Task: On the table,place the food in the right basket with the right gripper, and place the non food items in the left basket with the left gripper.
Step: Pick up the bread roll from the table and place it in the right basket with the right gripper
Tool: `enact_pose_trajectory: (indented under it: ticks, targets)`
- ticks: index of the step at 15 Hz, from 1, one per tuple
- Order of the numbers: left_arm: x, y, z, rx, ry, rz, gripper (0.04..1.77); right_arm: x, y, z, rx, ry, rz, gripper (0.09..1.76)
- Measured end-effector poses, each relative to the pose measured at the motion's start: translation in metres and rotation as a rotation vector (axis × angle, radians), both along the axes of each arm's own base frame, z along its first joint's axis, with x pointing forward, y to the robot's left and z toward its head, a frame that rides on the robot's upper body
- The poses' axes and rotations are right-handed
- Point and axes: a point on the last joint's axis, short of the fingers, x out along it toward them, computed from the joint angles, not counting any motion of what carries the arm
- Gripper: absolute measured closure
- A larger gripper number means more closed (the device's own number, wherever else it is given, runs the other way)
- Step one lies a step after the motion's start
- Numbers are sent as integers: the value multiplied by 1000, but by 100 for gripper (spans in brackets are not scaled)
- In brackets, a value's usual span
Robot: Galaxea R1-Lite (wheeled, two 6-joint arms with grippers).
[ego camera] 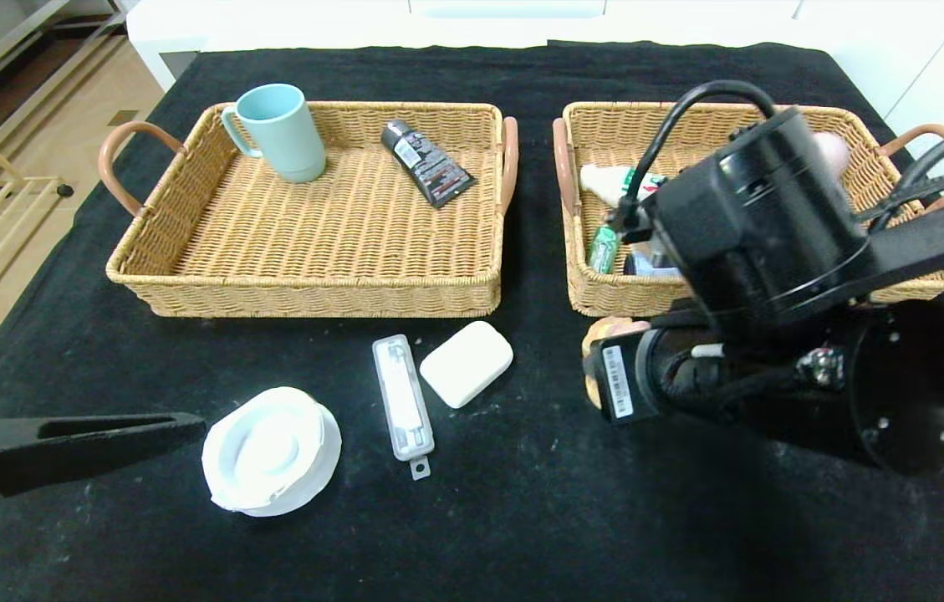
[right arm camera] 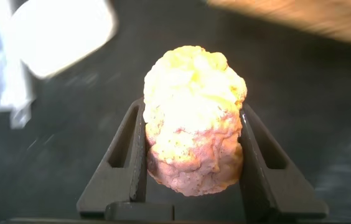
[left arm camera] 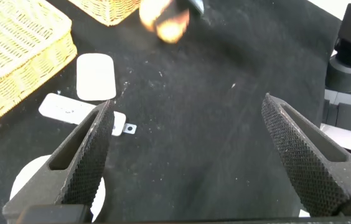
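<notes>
Bun-like lumpy ball [right arm camera: 193, 121], pinkish-brown, sits clamped between the two fingers of the right gripper [right arm camera: 193, 155], held above the black cloth of the table [ego camera: 522, 518] just in front of the right basket [ego camera: 597, 297]. In the head view only a sliver of it peeks out beside the bulky right arm. That basket already holds a slim green gum pack [ego camera: 604, 248] and other items partly hidden by the arm. Further out, a rounded white block [ego camera: 466, 364], a narrow white case [ego camera: 402, 406] and a round white dish [ego camera: 271, 451] lie on the cloth. The left gripper [left arm camera: 188, 155] hovers near the dish, spread wide and empty. The left basket [ego camera: 187, 284] contains a pale blue mug [ego camera: 279, 132] and a dark tube [ego camera: 426, 162].
</notes>
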Motion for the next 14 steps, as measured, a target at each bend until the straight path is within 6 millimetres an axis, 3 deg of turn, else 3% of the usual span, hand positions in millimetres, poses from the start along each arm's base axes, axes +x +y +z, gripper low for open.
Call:
enact_pose_trajectory:
  ticks: [10,14]
  targets:
    - [0,0,0,1,1,-2,9,57,-70,57,171,-305,-248,98]
    - [-1,0,1,-1,-4,-2,9,82,-92,61,191,-392,-342,98]
